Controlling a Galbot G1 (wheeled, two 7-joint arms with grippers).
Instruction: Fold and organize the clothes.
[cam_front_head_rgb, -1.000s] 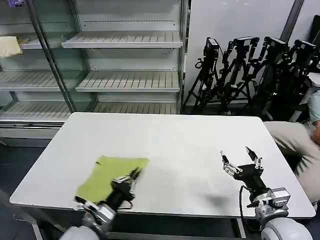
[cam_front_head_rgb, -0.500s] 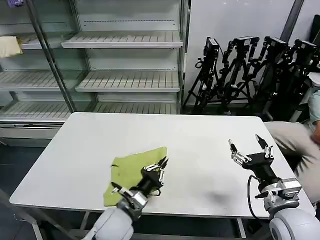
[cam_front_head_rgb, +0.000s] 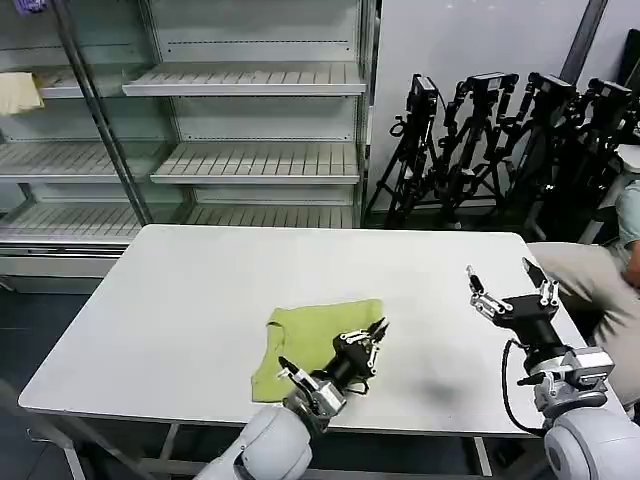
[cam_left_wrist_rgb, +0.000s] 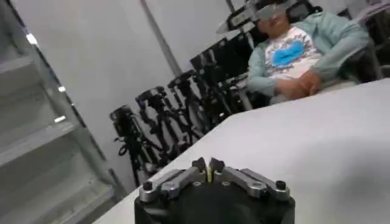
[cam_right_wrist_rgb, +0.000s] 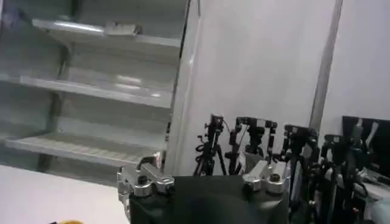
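My left gripper (cam_front_head_rgb: 368, 343) has its fingers clamped on the lime T-shirt (cam_front_head_rgb: 300, 345). Right gripper (cam_front_head_rgb: 512, 291) hovers, fingers apart, above the tabletop (cam_front_head_rgb: 200, 280). Thin fabric could slip free.

From my remote station, the right gripper (cam_right_wrist_rgb: 207, 176) sits in the foreground, its black body under two silver finger mounts that stand spread apart with a wide gap between them. Beyond it, on one side, glass-fronted shelving (cam_right_wrist_rgb: 91, 91) shows pale bare shelves stacked one above another. A white wall (cam_right_wrist_rgb: 256, 61) rises directly behind the gripper. At the foot of that wall, black tripods (cam_right_wrist_rgb: 268, 152) cluster in a row just past the finger mounts. A strip of white table (cam_right_wrist_rgb: 55, 198) lies beside the gripper's body.
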